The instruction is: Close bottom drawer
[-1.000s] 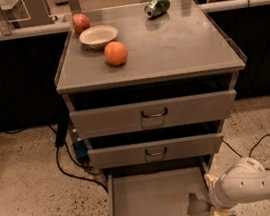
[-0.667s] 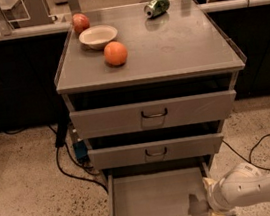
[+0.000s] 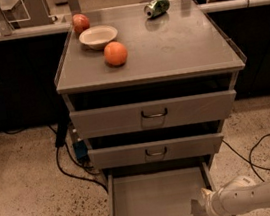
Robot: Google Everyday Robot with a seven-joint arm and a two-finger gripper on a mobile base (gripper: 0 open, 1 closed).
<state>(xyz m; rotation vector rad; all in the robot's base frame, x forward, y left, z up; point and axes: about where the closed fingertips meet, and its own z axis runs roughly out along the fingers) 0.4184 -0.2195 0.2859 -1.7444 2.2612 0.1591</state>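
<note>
The bottom drawer (image 3: pixel 156 197) of the grey metal cabinet is pulled far out, and its plain grey tray is empty. Its front panel is at the frame's bottom edge and the handle is only just in view. My gripper (image 3: pixel 199 207) is at the drawer's front right corner, on the end of my white arm (image 3: pixel 249 195), which reaches in from the lower right. It is at or against the drawer's right side wall near the front.
The middle drawer (image 3: pixel 156 152) and top drawer (image 3: pixel 154 114) stand slightly ajar. On the cabinet top are an orange (image 3: pixel 116 53), a white bowl (image 3: pixel 98 36), an apple (image 3: pixel 81 23) and a green can (image 3: pixel 157 7). Black cables (image 3: pixel 65 166) lie on the speckled floor at both sides.
My arm and gripper have shifted slightly down and left, towards the drawer's front right corner. The drawer has not visibly moved.
</note>
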